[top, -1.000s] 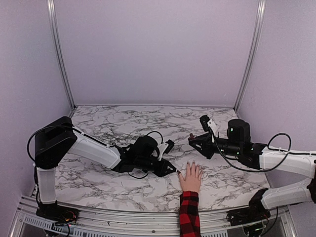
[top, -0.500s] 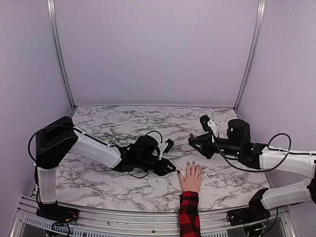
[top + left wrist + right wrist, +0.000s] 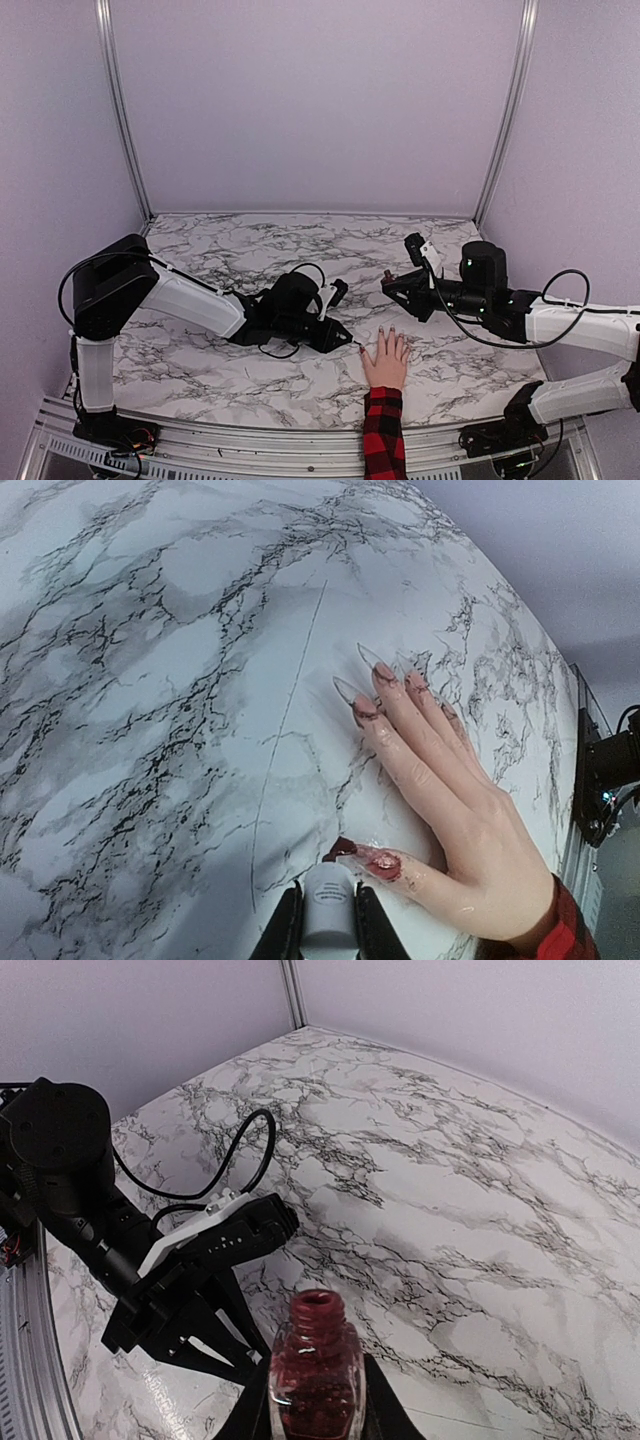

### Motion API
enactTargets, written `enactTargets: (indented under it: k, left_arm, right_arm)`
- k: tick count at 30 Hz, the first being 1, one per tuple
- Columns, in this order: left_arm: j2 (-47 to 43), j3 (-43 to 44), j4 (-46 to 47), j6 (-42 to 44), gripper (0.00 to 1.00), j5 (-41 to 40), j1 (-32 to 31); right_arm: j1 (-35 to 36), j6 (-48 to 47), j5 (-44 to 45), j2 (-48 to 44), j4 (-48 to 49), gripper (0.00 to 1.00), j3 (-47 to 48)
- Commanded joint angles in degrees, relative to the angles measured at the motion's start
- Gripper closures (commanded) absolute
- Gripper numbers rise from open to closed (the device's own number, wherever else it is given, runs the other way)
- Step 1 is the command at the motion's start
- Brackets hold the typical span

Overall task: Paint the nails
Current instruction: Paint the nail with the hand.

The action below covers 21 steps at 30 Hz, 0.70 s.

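The nails (image 3: pixel 383 672) tip a hand (image 3: pixel 440 790) that lies palm down, fingers spread, on the marbled surface (image 3: pixel 150 700) near its front edge, between the two arms. We judge it lies flat so that every nail is offered to the brush. The thumbnail (image 3: pixel 386 863) shines wet red, with polish smeared onto the skin around it. The brush (image 3: pixel 343 847) has its tip just beside that thumbnail; we cannot tell whether it touches. The left tool (image 3: pixel 328 935) is closed narrow on the brush's white cap (image 3: pixel 329 905), reaching in low over the surface. Well apart, the right tool (image 3: pixel 315 1415) is clamped on the uncapped bottle (image 3: pixel 318 1370) of red polish and holds it upright, which we judge is for dipping.
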Motion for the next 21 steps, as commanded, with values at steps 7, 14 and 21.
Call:
enactTargets:
  k: [7, 14, 21]
  left_arm:
    - [-4.3, -1.3, -0.4, 0.9, 1.00, -3.1, 0.4]
    - [-5.3, -2.3, 0.3, 2.5, 1.00, -1.5, -0.3]
    - [-4.2, -1.5, 0.3, 4.3, 1.00, 1.9, -1.8]
  right_arm:
    - [-0.4, -0.3, 0.0, -0.6, 2.2, 1.00, 0.2]
    - [-0.3, -0.3, -0.2, -0.7, 2.1, 1.00, 0.2]
    - [-0.4, -0.3, -0.1, -0.9, 2.2, 1.00, 0.2]
